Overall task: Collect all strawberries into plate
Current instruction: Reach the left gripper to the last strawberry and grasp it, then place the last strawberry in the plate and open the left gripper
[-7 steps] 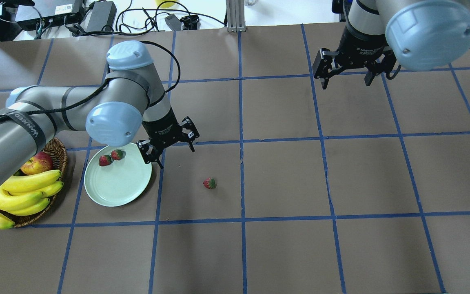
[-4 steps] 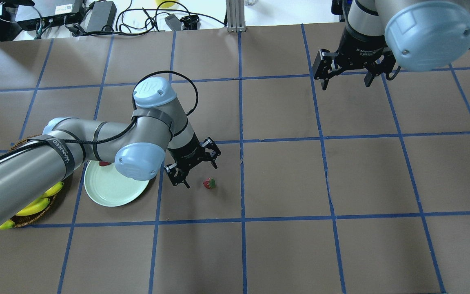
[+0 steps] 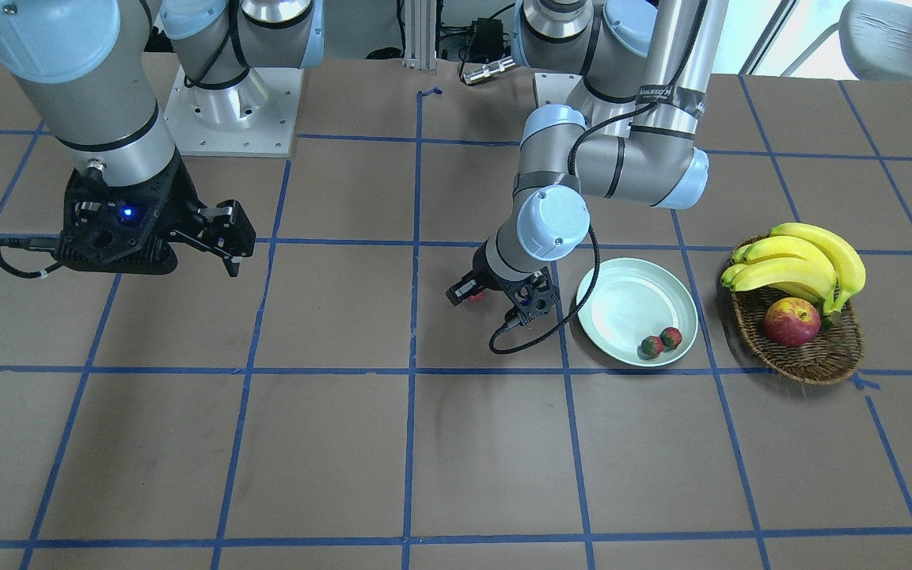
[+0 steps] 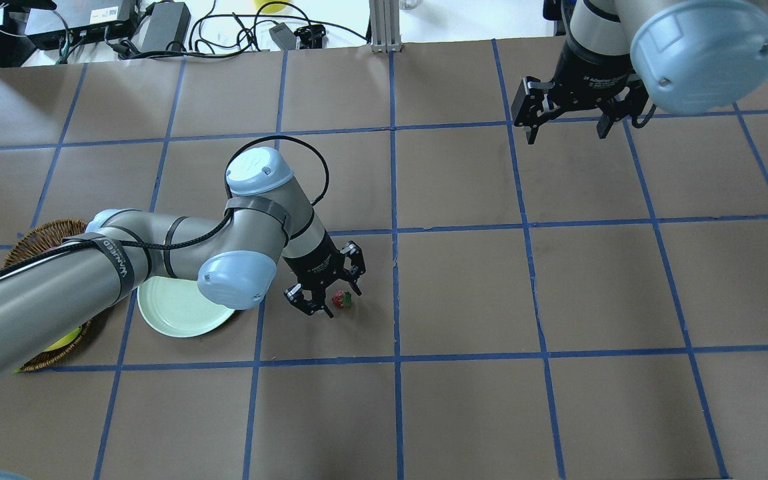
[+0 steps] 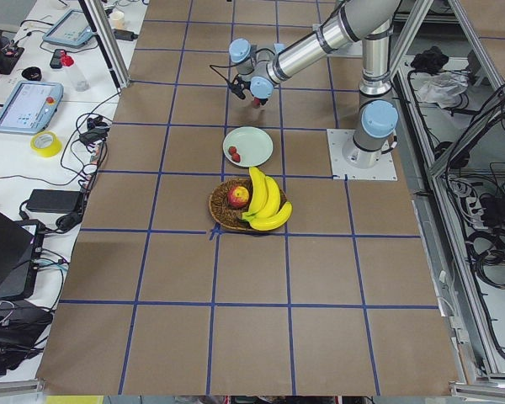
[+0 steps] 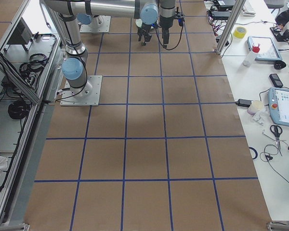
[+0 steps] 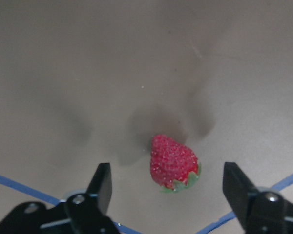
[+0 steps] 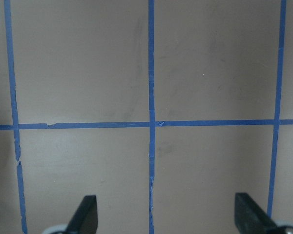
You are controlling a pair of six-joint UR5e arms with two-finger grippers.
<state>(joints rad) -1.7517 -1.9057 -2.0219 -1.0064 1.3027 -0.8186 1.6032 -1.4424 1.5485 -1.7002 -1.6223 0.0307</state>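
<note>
Brown gridded table: my left gripper spread wide, straddling last strawberry on table, ready to pinch. Two others sit in plate. Right gripper open, idle, out of way.

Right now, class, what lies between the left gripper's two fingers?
A strawberry on the table, touching neither finger of the left gripper; seen in the left wrist view.

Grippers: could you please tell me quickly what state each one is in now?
Left gripper: open, straddling the strawberry, not gripping it.
Right gripper: open, empty.
</note>
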